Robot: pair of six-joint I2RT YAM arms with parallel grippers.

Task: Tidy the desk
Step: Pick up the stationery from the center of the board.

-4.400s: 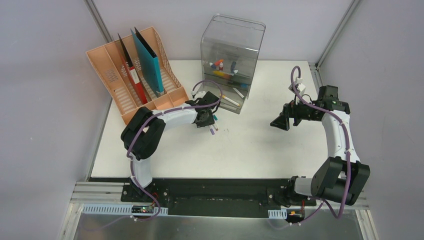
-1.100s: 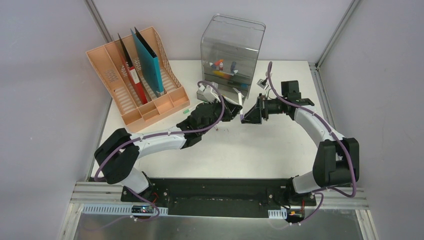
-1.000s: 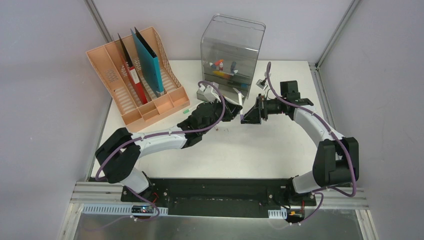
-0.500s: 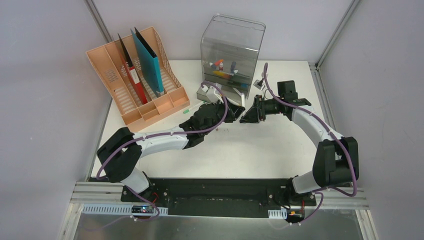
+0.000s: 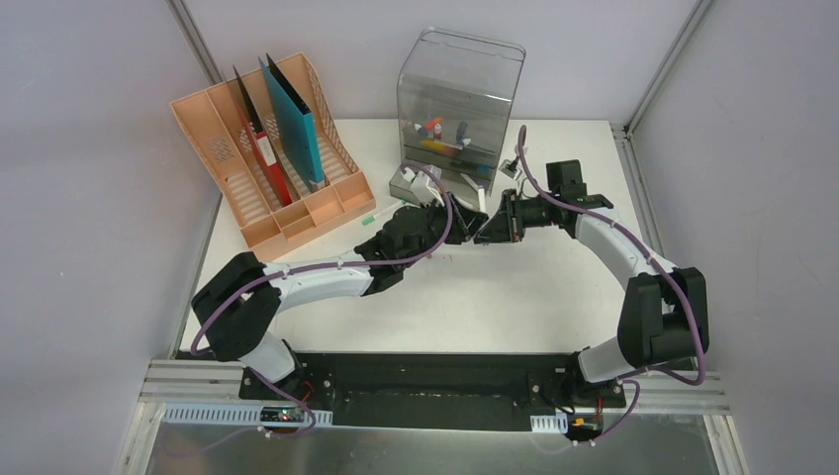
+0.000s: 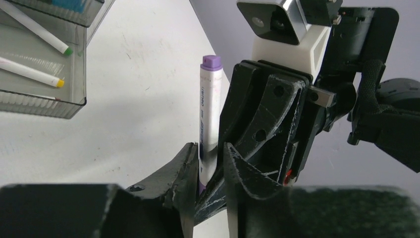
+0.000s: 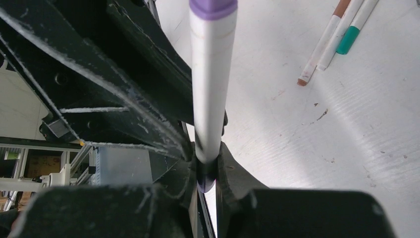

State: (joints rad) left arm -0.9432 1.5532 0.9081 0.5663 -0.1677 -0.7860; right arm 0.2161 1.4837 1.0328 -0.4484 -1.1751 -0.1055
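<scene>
Handover above the desk [image 5: 514, 297], near its middle: right pincer [image 7: 205, 163] grips the marker [image 7: 210, 89], left pincer's [image 6: 209, 153] grip on it unclear; loose pens [image 7: 337, 39] lie unsorted.

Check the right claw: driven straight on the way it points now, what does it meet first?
Most likely the left claw: the two sit nose to nose, and its fingers fill the right wrist view just beyond the right claw, alongside the purple-capped marker pinched there. Gap hard to judge.
</scene>
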